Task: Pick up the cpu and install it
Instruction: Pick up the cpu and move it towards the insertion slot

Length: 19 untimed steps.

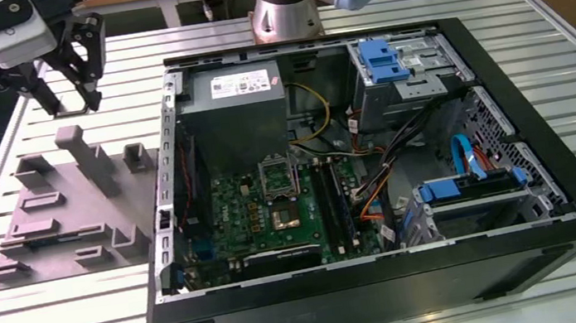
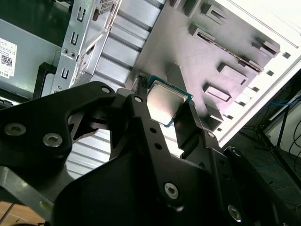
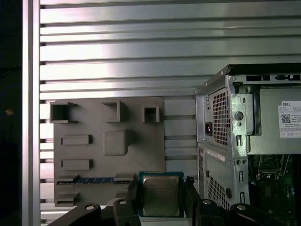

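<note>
The cpu (image 3: 161, 195) is a small square chip with a pale metal top and a green rim. It sits clamped between the two black fingers (image 3: 133, 194) of my gripper (image 3: 161, 200). The second wrist view shows the cpu (image 2: 164, 101) held in the gripper (image 2: 165, 117) above the grey fixture plate (image 2: 197, 56). In the exterior view the gripper (image 1: 70, 98) hangs over the table at the far left, above the back of the fixture plate (image 1: 71, 211). The black framed socket (image 1: 277, 178) lies on the green motherboard inside the open computer case (image 1: 514, 182).
The case's metal wall (image 3: 221, 132) stands close beside the gripper. A grey power supply box (image 1: 237, 110) sits at the back of the case, with cables and blue drive brackets (image 1: 470, 186) on the exterior view's right. The fixture plate carries raised blocks (image 1: 87, 159).
</note>
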Each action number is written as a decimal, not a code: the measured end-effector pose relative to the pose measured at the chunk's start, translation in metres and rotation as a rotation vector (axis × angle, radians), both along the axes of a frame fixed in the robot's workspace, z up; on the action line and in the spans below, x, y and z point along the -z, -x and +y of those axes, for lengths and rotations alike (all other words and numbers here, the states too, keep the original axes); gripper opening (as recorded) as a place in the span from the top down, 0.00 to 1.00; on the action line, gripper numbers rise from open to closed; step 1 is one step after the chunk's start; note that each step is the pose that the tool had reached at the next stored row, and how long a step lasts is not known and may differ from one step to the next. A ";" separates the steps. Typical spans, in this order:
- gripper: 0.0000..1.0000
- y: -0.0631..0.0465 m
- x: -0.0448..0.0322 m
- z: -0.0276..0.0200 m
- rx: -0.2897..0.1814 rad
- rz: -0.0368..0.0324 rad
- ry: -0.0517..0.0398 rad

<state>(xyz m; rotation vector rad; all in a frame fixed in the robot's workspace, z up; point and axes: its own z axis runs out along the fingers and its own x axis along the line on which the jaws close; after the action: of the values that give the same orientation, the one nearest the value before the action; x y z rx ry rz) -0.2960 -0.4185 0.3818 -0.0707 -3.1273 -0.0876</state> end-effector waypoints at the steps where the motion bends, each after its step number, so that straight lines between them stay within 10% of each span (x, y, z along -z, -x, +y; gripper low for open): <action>1: 0.53 0.000 0.0000 0.0000 0.000 0.0000 -0.0001; 19: 0.53 -0.006 0.0000 0.0000 0.000 0.0000 0.0000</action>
<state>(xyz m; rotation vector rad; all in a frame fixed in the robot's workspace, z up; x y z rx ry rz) -0.2902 -0.4185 0.3818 -0.0707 -3.1273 -0.0876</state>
